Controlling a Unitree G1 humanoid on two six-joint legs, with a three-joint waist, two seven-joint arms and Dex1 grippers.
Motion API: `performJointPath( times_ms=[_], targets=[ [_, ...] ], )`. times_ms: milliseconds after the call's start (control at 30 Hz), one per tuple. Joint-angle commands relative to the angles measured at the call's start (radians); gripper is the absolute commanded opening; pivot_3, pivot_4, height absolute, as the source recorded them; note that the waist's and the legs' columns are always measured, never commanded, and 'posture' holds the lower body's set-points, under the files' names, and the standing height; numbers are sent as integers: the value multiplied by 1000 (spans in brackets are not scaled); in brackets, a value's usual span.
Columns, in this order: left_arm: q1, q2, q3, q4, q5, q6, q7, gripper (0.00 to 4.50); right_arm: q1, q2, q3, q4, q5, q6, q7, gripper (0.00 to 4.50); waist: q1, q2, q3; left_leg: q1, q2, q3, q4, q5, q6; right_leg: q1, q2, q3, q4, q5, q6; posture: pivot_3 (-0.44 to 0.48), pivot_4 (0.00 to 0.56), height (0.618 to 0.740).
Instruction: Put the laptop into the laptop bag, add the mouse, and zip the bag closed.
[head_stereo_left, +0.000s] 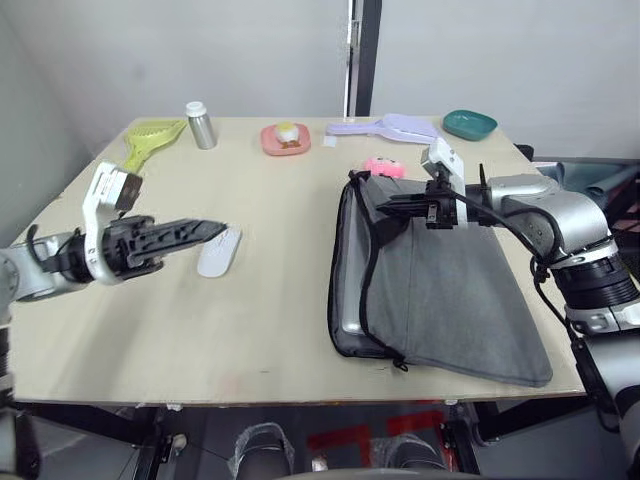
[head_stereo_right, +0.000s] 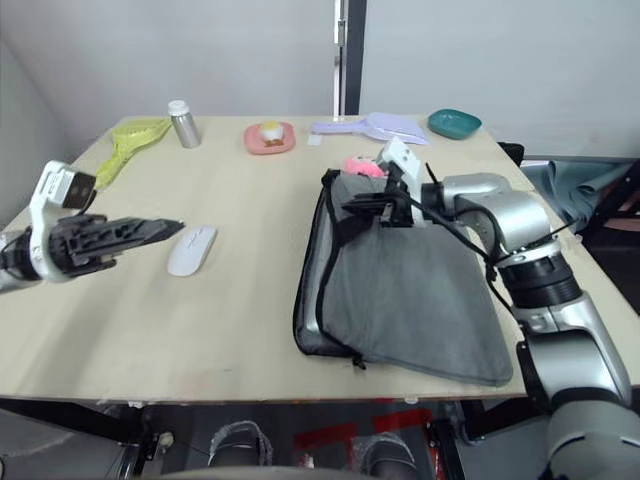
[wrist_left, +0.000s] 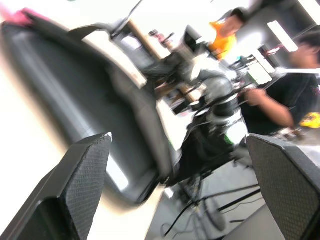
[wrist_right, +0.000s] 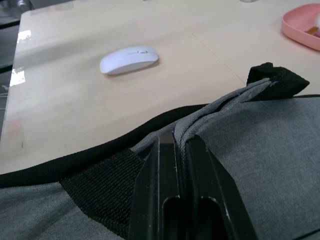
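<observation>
The grey laptop bag lies flat on the right half of the table, its open side facing left. The laptop is inside; a silver strip of its edge shows at the opening. My right gripper is shut on the bag's upper fabric edge near the far corner, and the right wrist view shows the grey hem pinched between its fingers. The white mouse rests on the table left of the bag. My left gripper hovers just beside it, open with nothing in it. The pink plush charm lies behind the bag.
Along the far edge stand a metal bottle, a yellow-green scoop, a pink plate with food, a lilac scoop and a teal bowl. People are beyond the table's right side.
</observation>
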Motion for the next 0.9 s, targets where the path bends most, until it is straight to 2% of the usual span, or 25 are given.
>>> performJointPath(
  times_ms=[33, 133, 300, 467, 767, 900],
  targets=[
    [77, 74, -15, -9, 124, -136, -133, 4468, 6, 13, -26, -87, 39, -3, 27, 0, 0, 0, 0, 0, 0, 0, 0, 0, 0, 0, 0, 0, 0, 0, 0, 0, 150, 740],
    [114, 100, -37, -12, 184, -200, -184, 4500, 46, 21, -16, -162, 77, 44, 46, 945, 3, 0, 0, 1, 0, 0, -1, -1, 2, 0, 0, 0, 0, 0, -1, 0, 150, 740],
    [99, 122, -34, 0, 230, -239, -216, 4500, 117, -11, -29, -284, 157, 118, 92, 2616, 10, 0, 0, 0, 0, 0, -1, -1, 3, 0, 0, -1, 0, -1, -1, 0, 150, 740],
    [112, 161, -3, 22, 271, -281, -253, 4500, 142, -86, -118, -355, 240, 193, 85, 4391, 6, 0, 0, 2, 1, 1, -1, -1, 2, 0, 0, 1, 2, -1, -2, 0, 150, 740],
    [170, 175, 11, 70, 351, -363, -299, 4500, 237, -177, -256, -368, 257, 188, 3, 4453, 4, 0, 0, 5, 1, 4, -1, -2, 3, 0, 1, 6, 3, -1, -2, 0, 150, 740],
    [266, 213, 90, 184, 454, -451, -313, 4500, 496, -302, -517, -372, 197, 130, -4, 4453, 16, -1, 0, 4, 1, 4, -2, -2, 3, -1, 1, 7, 0, -1, -2, 0, 150, 740]
  ],
)
